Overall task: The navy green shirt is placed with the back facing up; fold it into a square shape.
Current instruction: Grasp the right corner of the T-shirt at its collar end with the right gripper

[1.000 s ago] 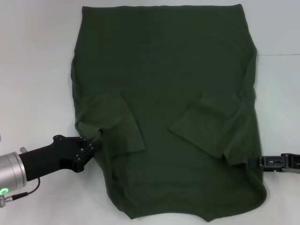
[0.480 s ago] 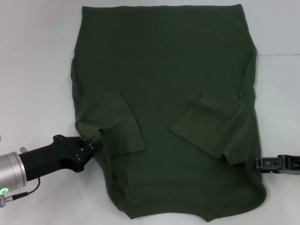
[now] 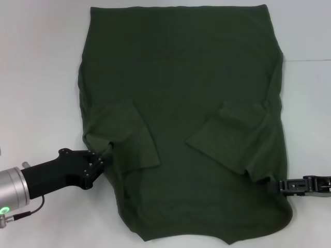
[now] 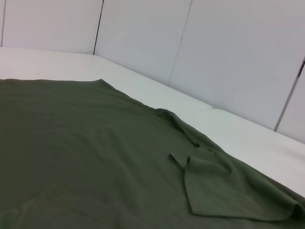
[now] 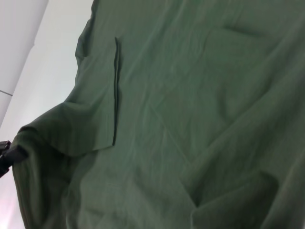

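The navy green shirt (image 3: 181, 77) lies spread flat on the white table (image 3: 36, 67). Both short sleeves are folded inward, the left sleeve (image 3: 132, 137) and the right sleeve (image 3: 227, 137). My left gripper (image 3: 99, 161) is at the shirt's left edge just below the folded sleeve, shut on the cloth, which bunches up a little there. Its black tip also shows in the right wrist view (image 5: 5, 155) at the raised edge. My right gripper (image 3: 274, 186) lies low on the table, touching the shirt's right edge near the front corner. The shirt fills the lower part of the left wrist view (image 4: 95, 143) and most of the right wrist view (image 5: 190, 95).
Bare white table shows to the left and right (image 3: 310, 113) of the shirt. White wall panels (image 4: 214, 47) stand behind the table's far edge. The shirt's neckline lies close to the head view's lower edge.
My right gripper came a little nearer to me along the shirt's right edge. The left gripper and the shirt have not moved.
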You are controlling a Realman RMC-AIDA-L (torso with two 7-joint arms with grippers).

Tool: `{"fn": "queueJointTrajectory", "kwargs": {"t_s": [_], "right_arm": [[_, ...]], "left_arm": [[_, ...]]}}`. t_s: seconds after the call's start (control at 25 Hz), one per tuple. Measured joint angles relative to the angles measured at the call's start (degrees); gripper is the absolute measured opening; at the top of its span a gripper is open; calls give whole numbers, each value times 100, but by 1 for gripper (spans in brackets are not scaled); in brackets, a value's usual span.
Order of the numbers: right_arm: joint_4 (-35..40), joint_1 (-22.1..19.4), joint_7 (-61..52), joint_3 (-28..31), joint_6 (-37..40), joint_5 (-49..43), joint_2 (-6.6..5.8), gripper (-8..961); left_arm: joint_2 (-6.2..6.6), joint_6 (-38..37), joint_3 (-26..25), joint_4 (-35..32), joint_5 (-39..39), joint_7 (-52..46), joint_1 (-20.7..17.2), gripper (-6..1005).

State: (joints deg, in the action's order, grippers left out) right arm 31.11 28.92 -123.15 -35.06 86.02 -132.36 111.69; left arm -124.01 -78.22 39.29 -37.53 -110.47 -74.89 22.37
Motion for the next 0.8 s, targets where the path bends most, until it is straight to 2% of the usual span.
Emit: {"fn": "queueJointTrajectory", "kwargs": {"t_s": [0.4, 0.8], "right_arm": [[2, 21, -52, -83, 3, 0, 17, 851], [57, 44, -275, -124, -138, 0, 19, 513]], "left_arm": [[0, 0, 0, 0, 0, 1, 4, 47], [0, 0, -4, -4, 0, 34, 3, 47]]}}
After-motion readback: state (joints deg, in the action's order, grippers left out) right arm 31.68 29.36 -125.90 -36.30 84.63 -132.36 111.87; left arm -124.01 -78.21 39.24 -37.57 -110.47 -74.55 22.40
